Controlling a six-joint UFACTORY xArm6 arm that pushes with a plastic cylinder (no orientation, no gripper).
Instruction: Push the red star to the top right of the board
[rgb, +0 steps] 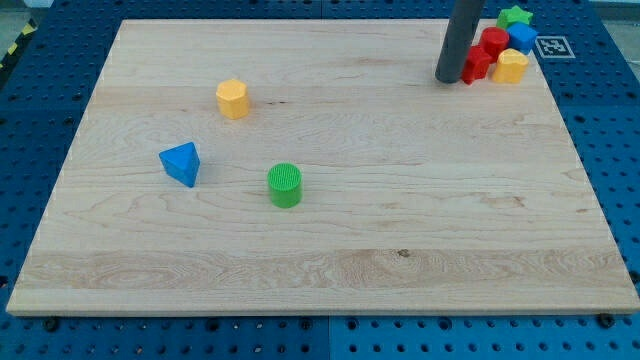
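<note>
The red star (477, 64) lies near the board's top right corner, in a tight cluster of blocks. My tip (448, 79) rests on the board just to the left of the red star, touching or almost touching it. Beside the star sit a red block (495, 42), a yellow block (511, 66), a blue block (522, 38) and a green star (515, 16) at the very top edge. The rod rises out of the view's top.
A yellow hexagon block (232, 99) sits at the upper left. A blue triangular block (181, 163) lies at the left. A green cylinder (285, 185) stands near the middle. The wooden board (330, 270) lies on a blue pegboard table, with a marker tag (551, 46) at the top right.
</note>
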